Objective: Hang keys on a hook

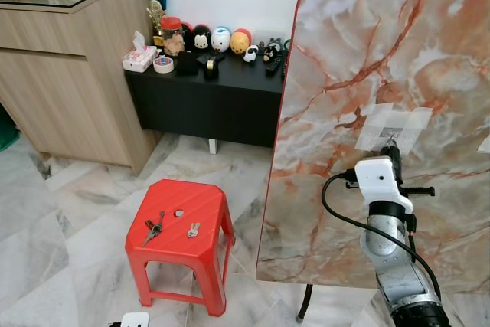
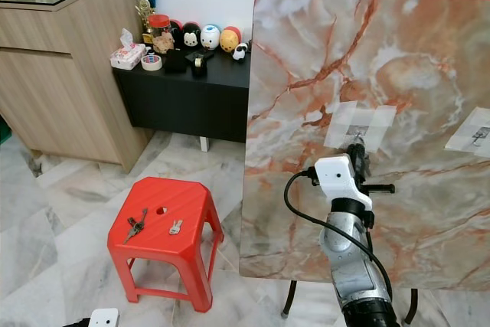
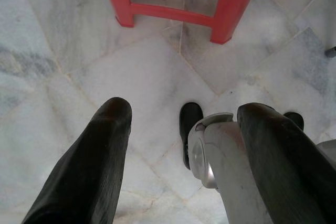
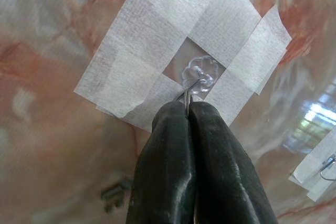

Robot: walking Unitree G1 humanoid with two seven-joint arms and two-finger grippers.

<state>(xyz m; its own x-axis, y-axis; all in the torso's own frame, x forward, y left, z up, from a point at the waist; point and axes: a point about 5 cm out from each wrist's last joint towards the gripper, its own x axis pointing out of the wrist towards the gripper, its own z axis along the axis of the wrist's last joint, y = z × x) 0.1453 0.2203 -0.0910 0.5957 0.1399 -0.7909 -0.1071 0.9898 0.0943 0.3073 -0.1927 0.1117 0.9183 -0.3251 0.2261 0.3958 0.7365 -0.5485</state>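
Two sets of keys (image 1: 153, 228) lie on the red stool (image 1: 200, 206), well apart from the marble board (image 1: 367, 67). Up there, the right pincer (image 4: 187, 109) is pinched together on the thin wire of the taped clear hook (image 4: 199, 75). Left pincer (image 3: 181, 124) hangs apart above the floor.

Two key bunches (image 1: 154, 227) lie flat on stool (image 1: 207, 203).

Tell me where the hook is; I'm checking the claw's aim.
The hook is taped to the upright marble board on the robot's right, at the tip of the right claw.
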